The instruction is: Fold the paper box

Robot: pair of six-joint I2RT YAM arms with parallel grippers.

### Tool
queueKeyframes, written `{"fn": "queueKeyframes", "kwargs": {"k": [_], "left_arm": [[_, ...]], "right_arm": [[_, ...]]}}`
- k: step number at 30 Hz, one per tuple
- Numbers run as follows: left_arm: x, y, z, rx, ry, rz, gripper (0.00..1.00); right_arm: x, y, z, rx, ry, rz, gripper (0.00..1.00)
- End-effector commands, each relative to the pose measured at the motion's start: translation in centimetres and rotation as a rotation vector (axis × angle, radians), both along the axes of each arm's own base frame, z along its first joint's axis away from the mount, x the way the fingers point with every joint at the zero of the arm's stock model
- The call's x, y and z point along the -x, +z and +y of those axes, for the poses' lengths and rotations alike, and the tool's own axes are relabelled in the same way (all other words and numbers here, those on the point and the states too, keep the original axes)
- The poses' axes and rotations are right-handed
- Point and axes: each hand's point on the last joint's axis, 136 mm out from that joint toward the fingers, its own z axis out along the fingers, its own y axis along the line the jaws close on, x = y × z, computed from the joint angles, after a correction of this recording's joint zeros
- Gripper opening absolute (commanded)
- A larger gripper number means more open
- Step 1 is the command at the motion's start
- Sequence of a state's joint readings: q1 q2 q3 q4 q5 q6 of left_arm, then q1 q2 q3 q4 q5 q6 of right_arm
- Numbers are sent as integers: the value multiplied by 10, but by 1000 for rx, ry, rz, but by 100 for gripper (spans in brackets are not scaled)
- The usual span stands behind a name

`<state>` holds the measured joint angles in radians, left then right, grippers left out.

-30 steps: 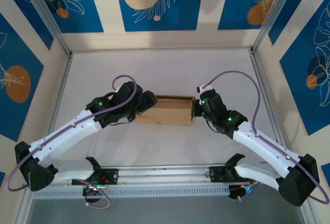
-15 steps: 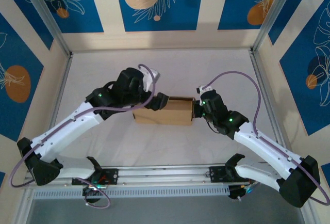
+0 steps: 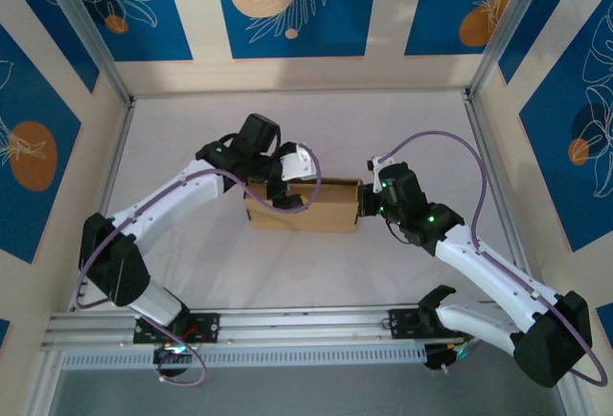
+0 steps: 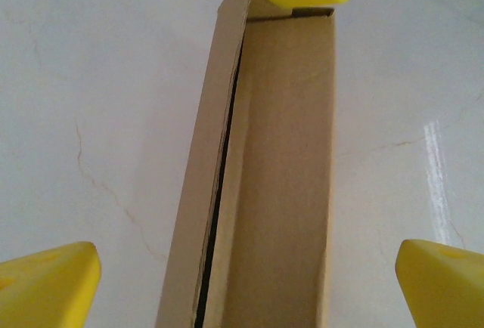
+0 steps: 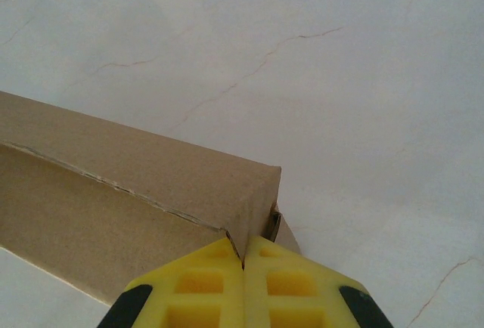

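Note:
The paper box (image 3: 321, 210) is a shallow brown cardboard box held up above the white table (image 3: 306, 128), long side left to right. My left gripper (image 3: 290, 188) hovers over its left half, pointing down. In the left wrist view the paper box (image 4: 280, 154) runs up the middle, with a dark slit along its left wall. The left gripper (image 4: 246, 286) is open wide, one yellow fingertip (image 4: 45, 286) on each side of the box and clear of it. My right gripper (image 5: 243, 267) is shut on the box's (image 5: 113, 177) right end wall, and in the top view this gripper (image 3: 364, 203) sits at that end.
A metal rail (image 3: 306, 323) with both arm bases runs along the near edge. Aluminium posts (image 3: 96, 52) and patterned walls close in the left, right and far sides. Bare white table lies beyond the box and in front of it.
My left arm has swung from the box's left end to above the box, and its wrist has turned downward. The right gripper has kept its hold on the right end.

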<state>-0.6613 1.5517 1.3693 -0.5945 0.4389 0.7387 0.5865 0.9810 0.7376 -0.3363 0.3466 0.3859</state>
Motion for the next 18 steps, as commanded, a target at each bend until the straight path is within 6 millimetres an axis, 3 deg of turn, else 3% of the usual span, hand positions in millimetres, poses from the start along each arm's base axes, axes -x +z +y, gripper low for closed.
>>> {"fn": "queueKeyframes", "kwargs": {"k": [1, 7, 13, 18], "left_arm": [[10, 11, -9, 29, -117, -16, 100], [21, -3, -10, -24, -134, 138, 100], [10, -30, -7, -104, -90, 151, 100], [12, -45, -6, -150, -90, 161, 100]], "right_arm": [[21, -37, -3, 58, 50, 145, 0], [19, -36, -2, 58, 49, 143, 0], [18, -30, -1, 63, 55, 136, 0], [17, -26, -1, 66, 54, 133, 0]]}}
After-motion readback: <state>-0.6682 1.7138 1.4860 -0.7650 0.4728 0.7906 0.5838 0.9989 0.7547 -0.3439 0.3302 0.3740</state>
